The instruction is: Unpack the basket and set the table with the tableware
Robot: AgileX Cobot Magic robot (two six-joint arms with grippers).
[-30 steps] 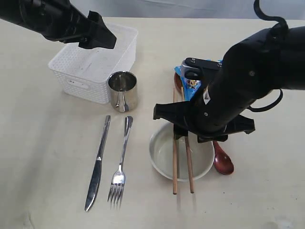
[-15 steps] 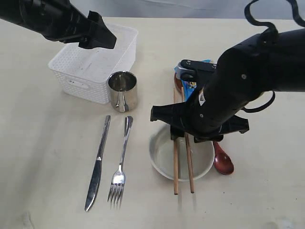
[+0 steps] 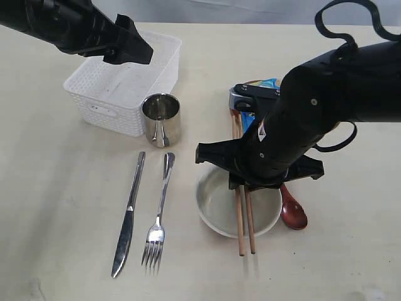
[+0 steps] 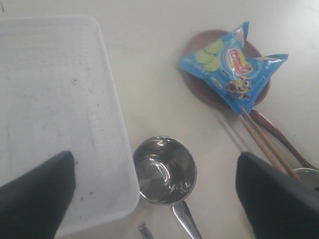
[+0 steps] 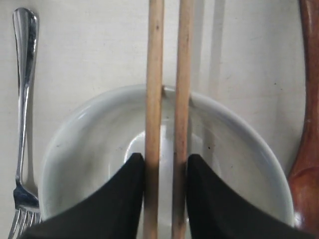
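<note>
The right gripper (image 5: 165, 167) pinches 2 wooden chopsticks (image 5: 154, 74) over the cream bowl (image 5: 70, 134); the left gripper (image 4: 154, 196) hangs spread wide above the basket (image 4: 55, 99).

Free room: bare desk (image 3: 56, 207) is stretching left of the knife (image 3: 128, 216) and fork (image 3: 158, 213). Obstacles: cup (image 3: 161, 119) standing just beside the basket (image 3: 113, 88); chopsticks (image 3: 240, 235) lying across the bowl (image 3: 216, 207); spoon (image 3: 293, 214) crowding its right side.

Shiny steel cup (image 3: 161, 119), wooden chopsticks (image 5: 154, 74), matt plastic basket (image 3: 106, 100).
</note>
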